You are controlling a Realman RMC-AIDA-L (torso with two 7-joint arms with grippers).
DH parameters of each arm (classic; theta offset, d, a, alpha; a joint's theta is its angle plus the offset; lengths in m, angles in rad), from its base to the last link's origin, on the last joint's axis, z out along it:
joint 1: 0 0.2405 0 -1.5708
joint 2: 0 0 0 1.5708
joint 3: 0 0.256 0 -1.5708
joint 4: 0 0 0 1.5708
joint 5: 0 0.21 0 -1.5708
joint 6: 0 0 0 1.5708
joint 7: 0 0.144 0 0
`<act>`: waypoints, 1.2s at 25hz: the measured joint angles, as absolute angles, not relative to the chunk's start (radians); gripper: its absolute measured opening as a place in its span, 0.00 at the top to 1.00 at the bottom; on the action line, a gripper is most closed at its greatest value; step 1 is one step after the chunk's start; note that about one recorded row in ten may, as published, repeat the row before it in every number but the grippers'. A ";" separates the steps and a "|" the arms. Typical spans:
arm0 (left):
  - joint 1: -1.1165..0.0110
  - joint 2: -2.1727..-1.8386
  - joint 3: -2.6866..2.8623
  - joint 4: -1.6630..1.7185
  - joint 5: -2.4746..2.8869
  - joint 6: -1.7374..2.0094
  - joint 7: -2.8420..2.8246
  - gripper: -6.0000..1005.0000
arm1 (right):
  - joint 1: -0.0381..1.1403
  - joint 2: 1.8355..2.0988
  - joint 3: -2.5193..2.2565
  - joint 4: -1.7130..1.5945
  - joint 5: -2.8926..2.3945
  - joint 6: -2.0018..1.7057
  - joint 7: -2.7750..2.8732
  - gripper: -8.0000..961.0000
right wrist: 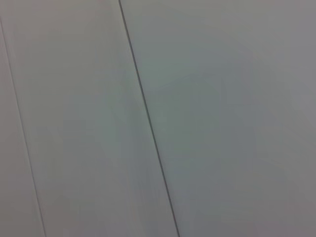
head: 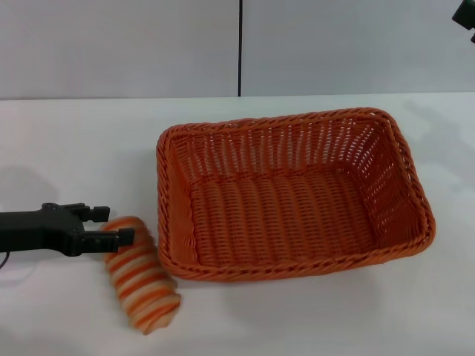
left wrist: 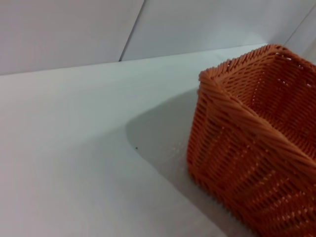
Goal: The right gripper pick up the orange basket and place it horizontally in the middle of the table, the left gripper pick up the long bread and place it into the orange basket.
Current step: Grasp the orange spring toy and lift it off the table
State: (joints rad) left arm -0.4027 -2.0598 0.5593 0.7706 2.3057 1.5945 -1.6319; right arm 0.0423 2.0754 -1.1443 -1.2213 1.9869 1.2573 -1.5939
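The orange basket (head: 293, 193) stands on the white table (head: 74, 141) near the middle, its long side running left to right, with nothing in it. One of its corners also shows at the right of the left wrist view (left wrist: 256, 148). The long bread (head: 141, 278), striped orange and cream, lies on the table just off the basket's front left corner. My left gripper (head: 111, 225) comes in low from the left and is open. Its nearer finger (head: 122, 237) lies over the bread's far end. A black part of the right arm (head: 466, 15) shows at the top right corner, high above the table.
A grey panelled wall (head: 119, 44) with a dark vertical seam runs behind the table. The right wrist view shows only this wall (right wrist: 222, 123). Bare tabletop lies left of the basket and along the front edge.
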 joint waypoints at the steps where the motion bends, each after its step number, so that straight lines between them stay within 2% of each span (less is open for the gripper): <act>1: -0.403 -2.060 0.559 0.769 2.307 1.591 -1.629 0.18 | 0.042 2.075 -1.144 -1.221 1.987 1.258 -1.594 0.29; 10: -0.385 -2.056 0.555 0.773 2.299 1.604 -1.613 0.19 | 0.042 2.075 -1.144 -1.221 1.985 1.279 -1.594 0.29; 15: -0.371 -2.055 0.560 0.771 2.299 1.604 -1.580 0.37 | 0.044 2.075 -1.144 -1.221 1.985 1.293 -1.594 0.29; 21: -0.358 -2.057 0.554 0.779 2.293 1.607 -1.557 0.53 | 0.048 2.075 -1.144 -1.221 1.985 1.298 -1.594 0.29; 26: -0.357 -2.052 0.534 0.796 2.291 1.622 -1.564 0.55 | 0.047 2.076 -1.144 -1.221 1.985 1.298 -1.594 0.29; 30: -0.362 -2.035 0.448 0.815 2.288 1.683 -1.560 0.57 | 0.046 2.077 -1.144 -1.204 1.990 1.305 -1.594 0.29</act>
State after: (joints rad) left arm -0.3623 -2.0352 0.4481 0.8148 2.2875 1.6831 -1.5605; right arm 0.0464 2.0770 -1.1444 -1.2043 1.9899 1.3049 -1.5937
